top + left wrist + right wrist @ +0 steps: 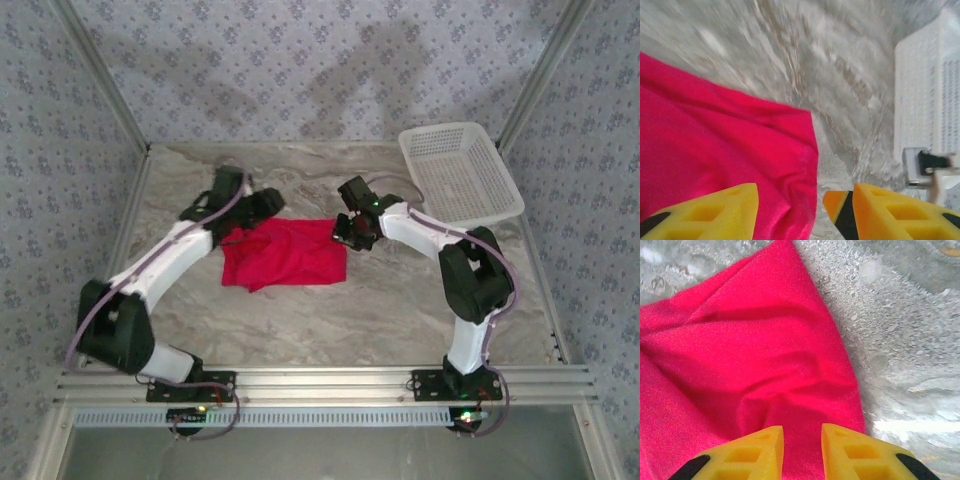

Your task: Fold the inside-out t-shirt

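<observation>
The red inside-out t-shirt [285, 255] lies crumpled flat in the middle of the marble table. My left gripper [245, 215] is raised above its far left corner. In the left wrist view that gripper [800, 215] is open, its yellow fingers [715, 210] wide apart, and the t-shirt's [730, 150] edge lies between them. My right gripper [345, 228] is at the far right corner. Its jaws [802, 452] stand a narrow gap apart over the t-shirt [750, 355], and a creased ridge of cloth runs into that gap.
A white mesh basket [460, 172] sits at the back right of the table and shows at the right of the left wrist view [930, 90]. Metal frame rails border the table, with patterned walls behind. Bare marble [400, 310] lies in front of the shirt.
</observation>
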